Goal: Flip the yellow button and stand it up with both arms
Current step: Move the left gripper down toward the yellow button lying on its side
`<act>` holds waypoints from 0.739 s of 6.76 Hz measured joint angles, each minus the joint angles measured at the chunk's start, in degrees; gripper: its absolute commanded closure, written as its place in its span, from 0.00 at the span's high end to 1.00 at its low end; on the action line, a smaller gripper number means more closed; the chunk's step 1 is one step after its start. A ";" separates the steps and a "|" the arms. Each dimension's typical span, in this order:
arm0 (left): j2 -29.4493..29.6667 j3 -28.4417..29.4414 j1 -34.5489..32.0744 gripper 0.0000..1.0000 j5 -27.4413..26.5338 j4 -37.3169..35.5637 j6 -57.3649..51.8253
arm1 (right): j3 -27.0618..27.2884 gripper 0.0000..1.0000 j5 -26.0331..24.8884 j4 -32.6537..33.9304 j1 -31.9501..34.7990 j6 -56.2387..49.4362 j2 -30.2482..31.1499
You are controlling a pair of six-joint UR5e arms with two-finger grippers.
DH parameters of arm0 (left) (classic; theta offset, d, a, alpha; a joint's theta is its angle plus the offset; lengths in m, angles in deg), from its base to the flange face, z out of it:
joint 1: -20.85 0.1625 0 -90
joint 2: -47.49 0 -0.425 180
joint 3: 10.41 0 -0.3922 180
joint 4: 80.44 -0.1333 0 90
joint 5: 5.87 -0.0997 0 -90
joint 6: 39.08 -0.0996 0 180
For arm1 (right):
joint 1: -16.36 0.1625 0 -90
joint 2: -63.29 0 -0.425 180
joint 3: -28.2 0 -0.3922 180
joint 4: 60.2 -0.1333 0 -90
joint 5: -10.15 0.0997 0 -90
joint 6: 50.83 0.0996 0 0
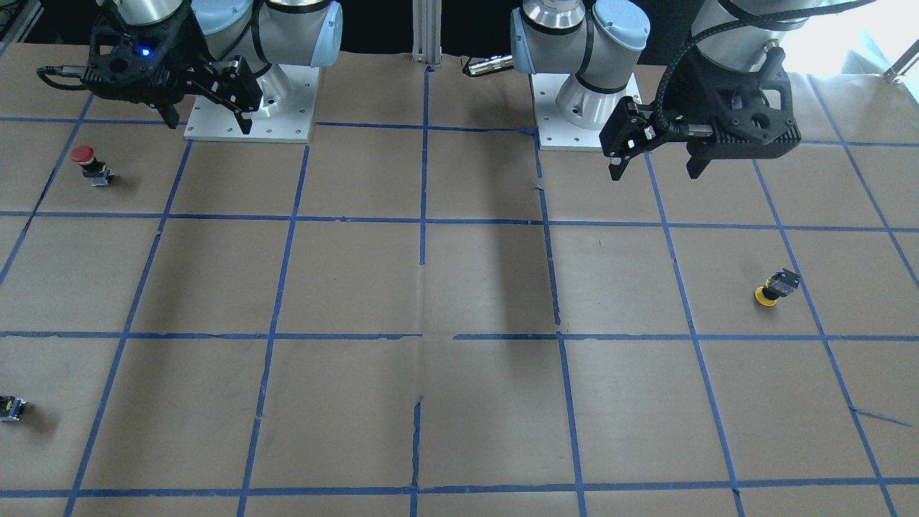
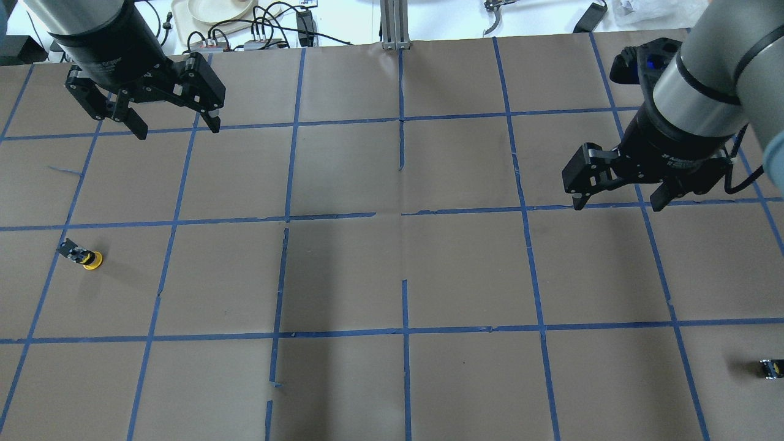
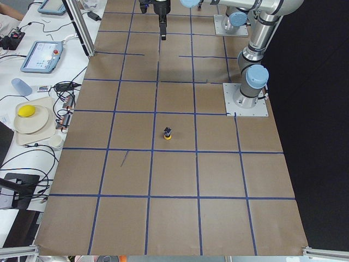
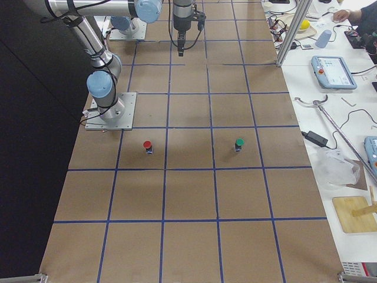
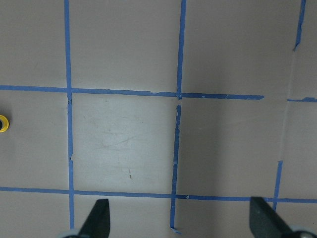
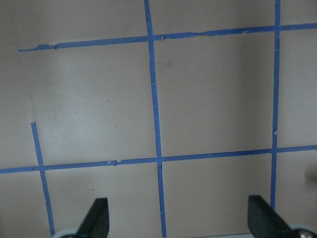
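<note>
Likely a robotics lab: tape-gridded table [image 3: 174, 180], arms [image 3: 256, 38] bolted to it, a teach pendant [image 4: 334, 72] on the side bench [image 4: 330, 103].

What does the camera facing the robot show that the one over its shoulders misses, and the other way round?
Only the front-facing view shows the red button and the white base plates that the robot is bolted to. Only the overhead view shows cables and a plate past the far edge of the table. Both show the yellow button, a small dark block near the table's edge, and the left gripper and right gripper, both open and holding nothing.
</note>
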 measured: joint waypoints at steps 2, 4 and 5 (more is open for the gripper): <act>-0.19 -0.48 0.40 1.00 0.00 -0.02 -0.70 | -4.33 1.00 0.83 0.05 0.19 0.19 -3.04; 0.55 -2.27 3.21 1.00 -0.68 -0.20 -6.57 | -5.59 1.00 0.79 -0.03 0.35 -0.18 -4.06; 0.88 -4.53 7.24 1.00 -1.36 -0.65 -12.06 | -5.67 1.00 0.77 -0.10 0.43 -0.30 -4.13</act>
